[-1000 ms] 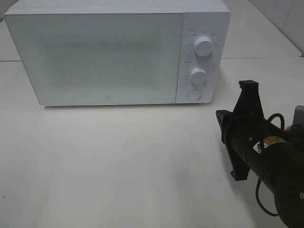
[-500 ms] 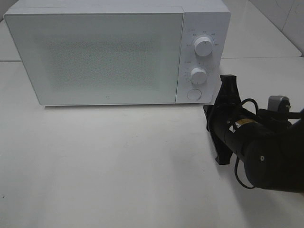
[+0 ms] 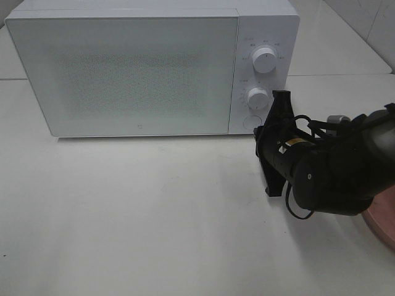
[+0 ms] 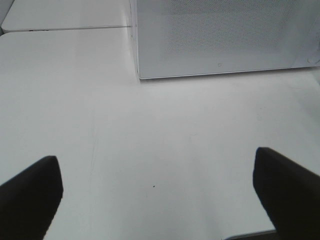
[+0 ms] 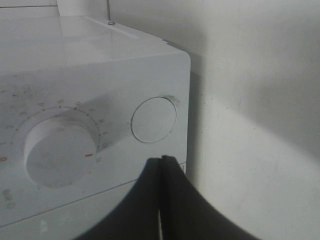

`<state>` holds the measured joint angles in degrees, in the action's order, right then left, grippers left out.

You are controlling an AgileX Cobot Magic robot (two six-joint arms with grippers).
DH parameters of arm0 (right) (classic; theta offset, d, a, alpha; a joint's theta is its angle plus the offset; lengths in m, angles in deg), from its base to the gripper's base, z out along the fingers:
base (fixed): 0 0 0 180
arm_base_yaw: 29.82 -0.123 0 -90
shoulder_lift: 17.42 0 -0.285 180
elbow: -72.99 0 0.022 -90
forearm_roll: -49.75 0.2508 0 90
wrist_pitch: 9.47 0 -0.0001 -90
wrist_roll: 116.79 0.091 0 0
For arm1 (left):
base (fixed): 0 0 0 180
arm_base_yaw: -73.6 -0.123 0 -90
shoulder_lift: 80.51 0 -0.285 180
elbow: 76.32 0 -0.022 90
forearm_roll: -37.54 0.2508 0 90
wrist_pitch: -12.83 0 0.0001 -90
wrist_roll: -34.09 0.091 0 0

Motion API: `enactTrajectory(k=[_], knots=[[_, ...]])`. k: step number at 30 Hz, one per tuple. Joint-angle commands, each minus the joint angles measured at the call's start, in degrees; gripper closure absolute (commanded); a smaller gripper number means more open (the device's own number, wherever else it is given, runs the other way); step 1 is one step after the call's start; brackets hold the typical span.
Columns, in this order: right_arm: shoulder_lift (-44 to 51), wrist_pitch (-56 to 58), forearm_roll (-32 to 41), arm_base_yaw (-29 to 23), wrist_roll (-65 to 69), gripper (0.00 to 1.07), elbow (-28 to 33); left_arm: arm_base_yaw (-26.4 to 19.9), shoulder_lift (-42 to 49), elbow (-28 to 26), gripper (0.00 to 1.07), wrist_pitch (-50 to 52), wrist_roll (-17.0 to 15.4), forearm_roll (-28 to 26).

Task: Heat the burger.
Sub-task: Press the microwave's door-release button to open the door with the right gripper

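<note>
The burger is out of view. A white microwave stands at the back of the table with its door shut; it also shows in the left wrist view. My right gripper is shut and empty, its joined tips just in front of the round button at the microwave's lower right corner. The lower dial is above the button. My left gripper is open and empty, above bare table in front of the microwave.
The edge of a pink round plate shows at the right, partly hidden by my right arm. An upper dial and a lower dial sit on the control panel. The white table runs in front of the microwave.
My right gripper has moved left and towards the microwave, from the table's right side up to the round button. The pink plate's edge has come into view behind the arm.
</note>
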<state>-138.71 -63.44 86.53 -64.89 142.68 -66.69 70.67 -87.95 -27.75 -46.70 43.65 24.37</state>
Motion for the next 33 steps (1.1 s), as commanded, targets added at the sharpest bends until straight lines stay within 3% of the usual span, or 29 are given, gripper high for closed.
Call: enactTrajectory(k=[1,15,33], knots=[[-1.5,0.5,-2.6,1.7,0.2,1.07,-2.1,0.3,1.3,0.2,0.09,0.5,0.1,-0.4],[-6.6,2.0,-3.4,3.4,-0.6,1.07,-9.3,0.3,1.3,0.2,0.09,0.5,0.1,-0.4],[-7.7,1.2,-4.8,6.4,-2.2,1.07,-11.2,0.3,1.3,0.2,0.09,0.5,0.1,-0.4]])
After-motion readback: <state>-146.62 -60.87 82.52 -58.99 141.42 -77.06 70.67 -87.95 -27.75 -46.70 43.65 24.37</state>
